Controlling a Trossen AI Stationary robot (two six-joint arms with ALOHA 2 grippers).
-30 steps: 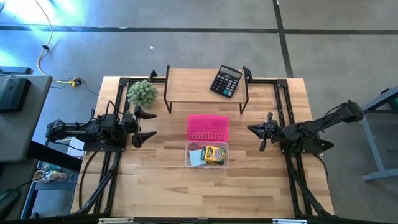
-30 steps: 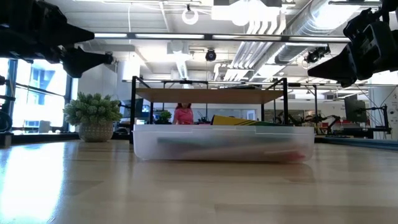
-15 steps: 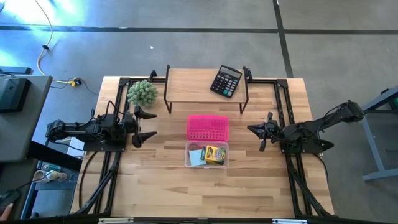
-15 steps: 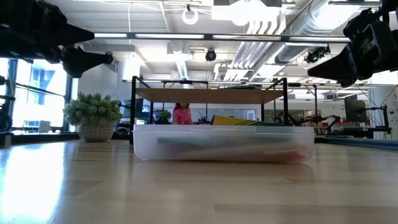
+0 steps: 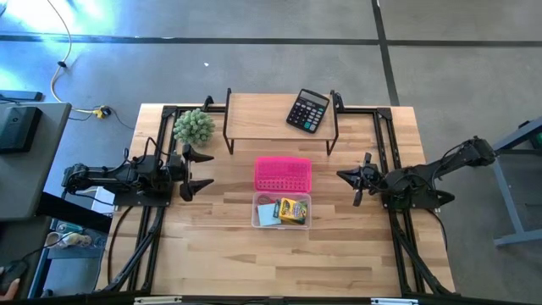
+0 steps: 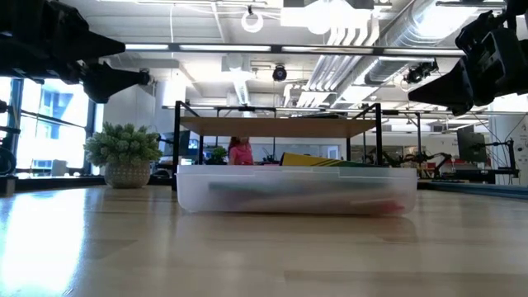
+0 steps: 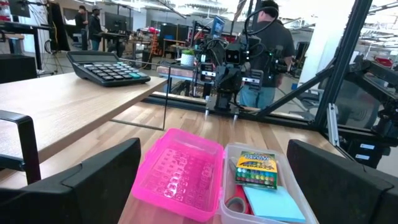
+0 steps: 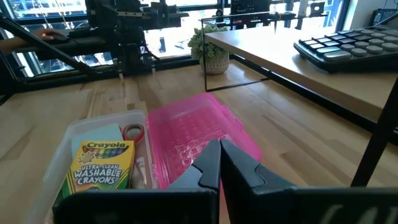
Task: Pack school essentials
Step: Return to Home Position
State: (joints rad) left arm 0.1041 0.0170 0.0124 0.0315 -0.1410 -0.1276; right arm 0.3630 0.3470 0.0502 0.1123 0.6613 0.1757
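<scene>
One wooden bench (image 5: 220,254) is seen from above, with two dark robot arms, one at each side edge.

The left pincer (image 5: 206,169) hangs over the left side of the bench and points toward the middle. Its two fingers are spread wide apart and hold nothing. The right pincer (image 5: 342,176) hangs over the right side, also pointing toward the middle. Its two fingers are pressed together, with nothing between them. In the low view both pincers sit well above the bench top.

One clear bin (image 5: 253,203) stands at the middle of the bench, between the two pincers and apart from both. Inside it lie one yellow-and-green crayon box (image 5: 293,209) on the right, one light-blue notepad (image 5: 266,215) on the left, and one pair of scissors (image 8: 132,132), of which only the red handle shows. Other small items in the bin are too hidden to count.

The bin's pink lid lies open, joined to the bin on its far side.

One low shelf (image 5: 262,110) on a black wire frame stands along the far edge of the bench. One black calculator (image 5: 306,110) rests on the right part of the shelf. One green plant (image 5: 194,126) in a small pot stands on the bench just left of the shelf.

In the left wrist view, one person (image 7: 267,37) in a dark top stands beyond the right side of the bench.
</scene>
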